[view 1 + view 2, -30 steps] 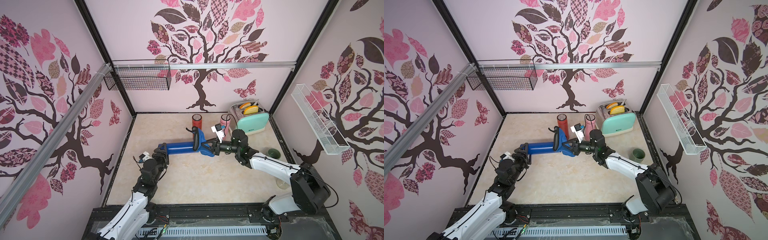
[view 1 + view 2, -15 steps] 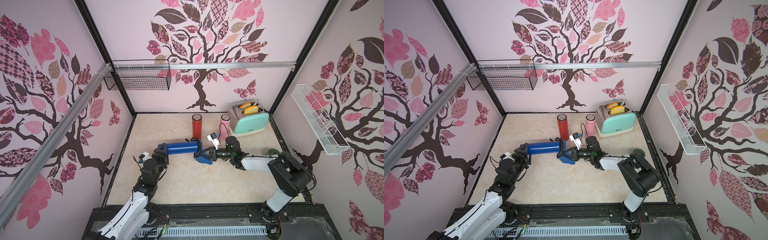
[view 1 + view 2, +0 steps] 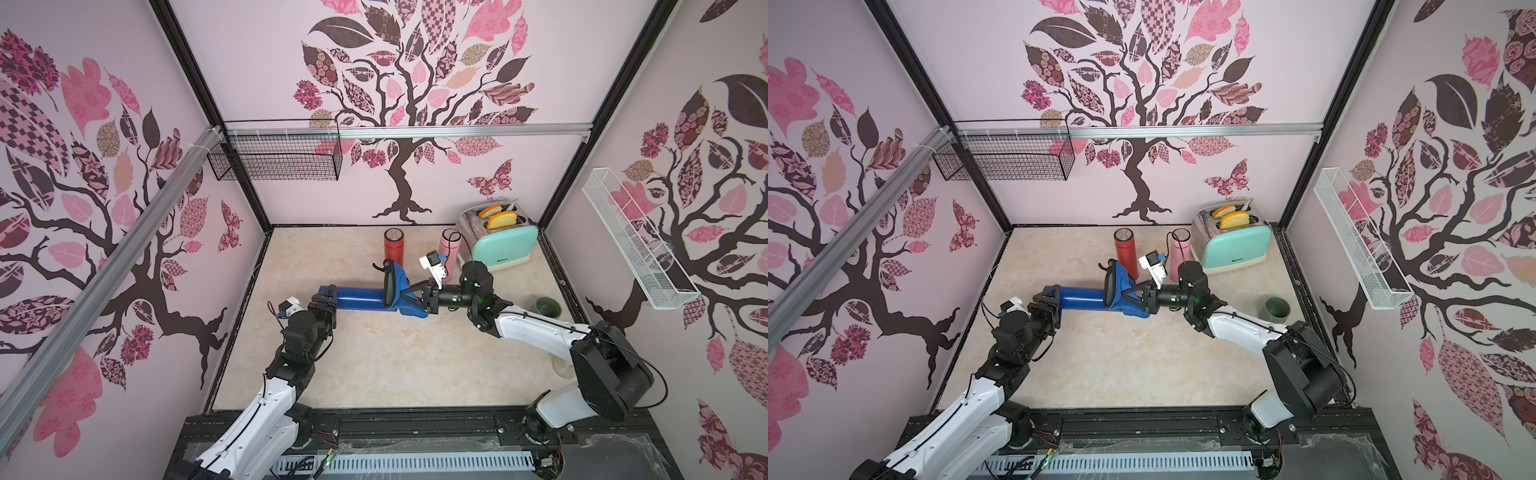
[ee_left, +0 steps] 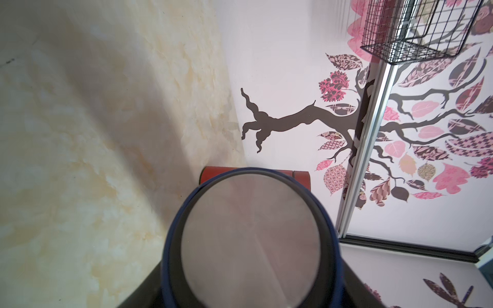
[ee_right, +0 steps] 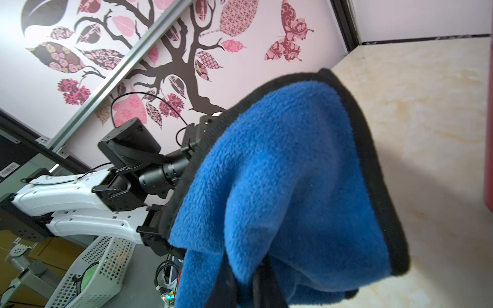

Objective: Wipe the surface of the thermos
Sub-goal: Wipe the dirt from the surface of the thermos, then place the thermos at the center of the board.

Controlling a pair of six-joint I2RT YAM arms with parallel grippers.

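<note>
Blue thermos point(image 3: 359, 298), black-edged blue cloth point(image 5: 280, 173), seemingly green cup point(image 3: 547, 307).

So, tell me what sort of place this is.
Probably a mock kitchen corner built as a robot test booth: a toaster holding bread slices, a marble-look counter, and tree-decal walls with a hanging wire basket.

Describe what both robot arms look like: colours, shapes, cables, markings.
The left arm and right arm have white shells with black cylindrical joints. Thin black cables loop along them. Each wrist carries a small white camera. The left end effector and right end effector are black.
</note>
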